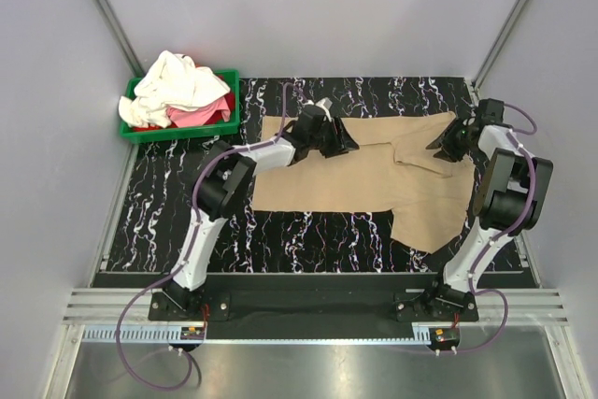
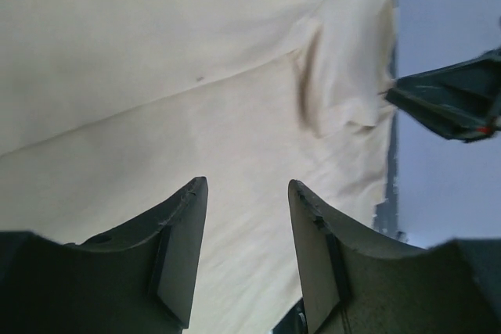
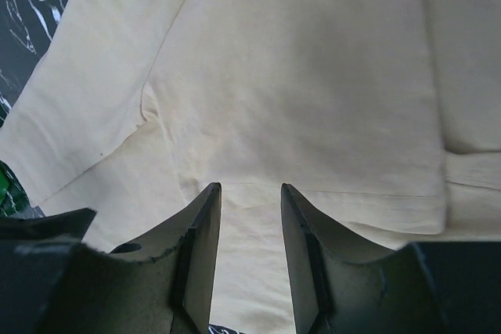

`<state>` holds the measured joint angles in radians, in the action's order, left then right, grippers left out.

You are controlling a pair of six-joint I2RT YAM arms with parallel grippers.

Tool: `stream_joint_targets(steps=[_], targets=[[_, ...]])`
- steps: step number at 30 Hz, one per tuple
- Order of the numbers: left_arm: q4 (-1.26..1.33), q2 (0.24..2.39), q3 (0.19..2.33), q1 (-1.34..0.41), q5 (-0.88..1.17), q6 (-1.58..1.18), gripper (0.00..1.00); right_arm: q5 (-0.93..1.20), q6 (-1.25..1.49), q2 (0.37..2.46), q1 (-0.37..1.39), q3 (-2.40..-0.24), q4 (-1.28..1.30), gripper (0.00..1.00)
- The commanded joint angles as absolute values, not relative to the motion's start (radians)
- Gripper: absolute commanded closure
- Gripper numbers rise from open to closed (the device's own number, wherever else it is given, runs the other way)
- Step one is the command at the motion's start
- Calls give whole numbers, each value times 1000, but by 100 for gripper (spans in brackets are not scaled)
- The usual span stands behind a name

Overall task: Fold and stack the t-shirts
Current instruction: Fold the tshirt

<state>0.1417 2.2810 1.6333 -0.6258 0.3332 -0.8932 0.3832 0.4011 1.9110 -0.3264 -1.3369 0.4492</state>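
A tan t-shirt (image 1: 336, 184) lies flat on the black marbled table (image 1: 168, 203), its long axis running left to right, with one flap angling toward the near right corner. The left gripper (image 1: 346, 144) and right gripper (image 1: 439, 147) hover over its far edge, both with fingers apart and holding nothing. Cream-white (image 1: 177, 86) and pink-red shirts (image 1: 201, 117) sit bunched in a green bin (image 1: 177, 134) at far left.

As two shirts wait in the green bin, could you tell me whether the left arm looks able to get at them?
Probably yes. The bin sits on that arm's side, the white shirt heaped above its rim over the pink shirt, and the left gripper is open with nothing standing between.
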Motion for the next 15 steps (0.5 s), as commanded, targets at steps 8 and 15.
stream_joint_targets(steps=[8, 15], targets=[[28, 2157, 1356, -617, 190, -911, 50, 262, 431, 1809, -350, -1359, 526, 55], [2, 2039, 1149, -635, 124, -884, 51, 164, 434, 1701, -367, -1298, 591, 55]])
